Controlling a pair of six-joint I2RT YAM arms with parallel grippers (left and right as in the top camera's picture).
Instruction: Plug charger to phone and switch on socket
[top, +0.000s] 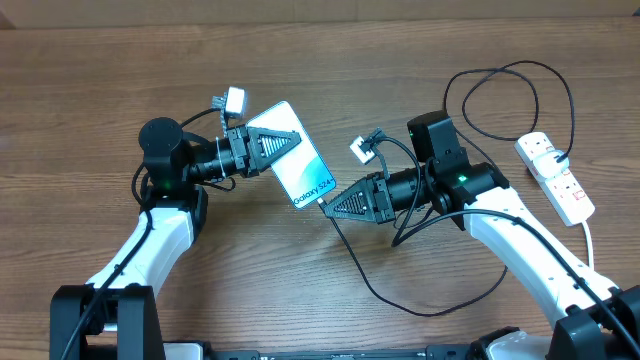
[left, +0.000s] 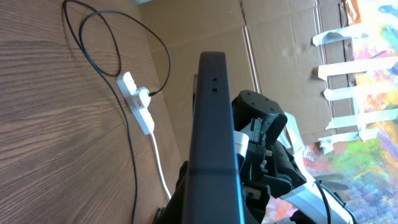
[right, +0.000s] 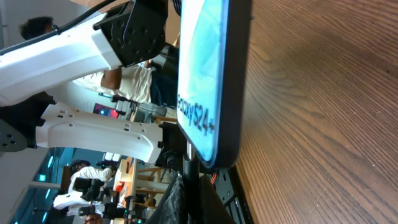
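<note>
My left gripper (top: 268, 150) is shut on the upper end of the phone (top: 298, 166) and holds it tilted above the table, light blue screen up. My right gripper (top: 338, 206) is shut on the small plug of the charger (top: 372, 288), and the plug tip sits at the phone's bottom edge. In the right wrist view the plug (right: 189, 163) touches the phone (right: 200, 74) at its port end; I cannot tell how deep it sits. The left wrist view shows the phone's dark edge (left: 211, 124). The white socket (top: 556, 176) lies at the far right and also shows in the left wrist view (left: 137, 103).
The black cable loops over the table at back right (top: 520, 65) and along the front. The socket's thick white cord (top: 588, 235) runs toward the front right edge. A cardboard wall (left: 273, 37) stands behind the table.
</note>
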